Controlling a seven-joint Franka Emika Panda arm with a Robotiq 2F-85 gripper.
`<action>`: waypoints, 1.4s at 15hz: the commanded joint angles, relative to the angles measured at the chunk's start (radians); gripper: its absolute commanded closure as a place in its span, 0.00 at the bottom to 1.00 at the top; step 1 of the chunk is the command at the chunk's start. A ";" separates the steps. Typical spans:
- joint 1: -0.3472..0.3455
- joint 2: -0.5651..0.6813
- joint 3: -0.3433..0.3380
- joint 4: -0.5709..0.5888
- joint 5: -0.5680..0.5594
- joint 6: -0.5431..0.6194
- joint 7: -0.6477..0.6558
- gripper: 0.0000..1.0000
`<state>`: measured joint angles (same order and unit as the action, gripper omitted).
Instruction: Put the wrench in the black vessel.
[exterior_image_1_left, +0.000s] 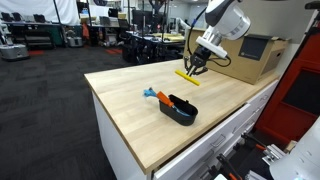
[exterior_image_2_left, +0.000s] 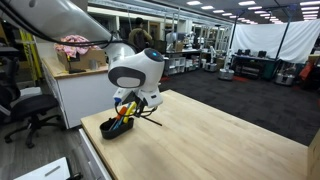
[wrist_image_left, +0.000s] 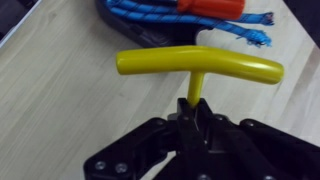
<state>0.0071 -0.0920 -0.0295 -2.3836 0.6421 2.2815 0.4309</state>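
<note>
You have the slim, T-shaped, yellow-handled wrench (wrist_image_left: 200, 65) caught in the dark Robotiq gripper (wrist_image_left: 197, 110). In the wrist view its 2 fingers (wrist_image_left: 150, 140) are closed in on the thin yellow shaft, and the yellow crossbar lies sideways just ahead of them.

In an exterior view the gripper (exterior_image_1_left: 197, 66) points down over the light wooden tabletop (exterior_image_1_left: 130, 115), with the wrench (exterior_image_1_left: 187, 76) under it as a short yellow bar well above the wood. The bar does not touch the surface.

The low, glossy, oval black bowl (exterior_image_1_left: 181, 110) sits on the same tabletop nearer the front edge, apart from the wrench. The wrench is outside it, between the bowl and the large brown cardboard box (exterior_image_1_left: 258, 55) at the far end of the table.

A blue cord and an orange-handled thing stand in the bowl, leaning on its rim, the cord's end up in the air. In the wrist view the bowl's dark rim (wrist_image_left: 125, 30) shows at the top of the picture beyond the crossbar, with the blue cord and orange handle (wrist_image_left: 205, 10) over it. In an exterior view the arm's white housing hangs close above the bowl (exterior_image_2_left: 110, 130).
</note>
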 joint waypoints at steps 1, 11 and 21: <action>0.012 0.026 0.017 0.049 0.194 0.006 0.043 0.97; 0.010 0.000 0.031 0.008 0.232 0.036 0.075 0.97; 0.032 -0.035 0.109 -0.009 0.254 0.279 0.666 0.97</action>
<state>0.0249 -0.1104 0.0426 -2.3742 0.8949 2.4843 0.9220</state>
